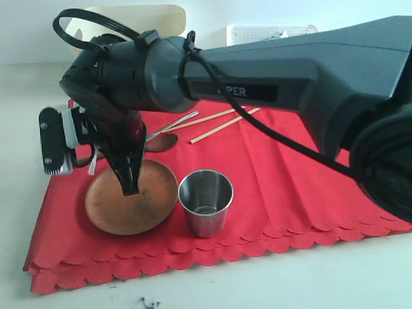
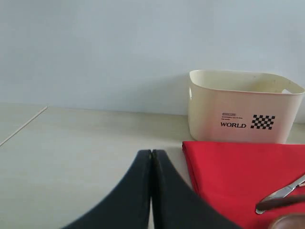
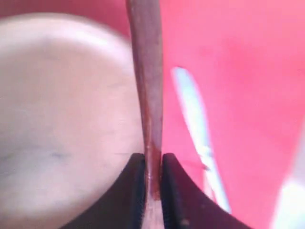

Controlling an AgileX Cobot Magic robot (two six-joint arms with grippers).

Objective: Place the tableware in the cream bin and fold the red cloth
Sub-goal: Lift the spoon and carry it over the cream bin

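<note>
The round brown wooden plate lies on the red cloth. My right gripper is over it, and in the right wrist view the gripper is shut on the wooden spoon's thin handle. A steel cup stands just right of the plate. Behind them lie the knife and two chopsticks. The cream bin stands beyond the cloth's far edge. My left gripper is shut and empty, over bare table beside the cloth.
A white lattice basket stands at the back right, next to the cream bin. The right arm's dark body spans the scene above the cloth. Pale table runs along the front, past the cloth's scalloped edge.
</note>
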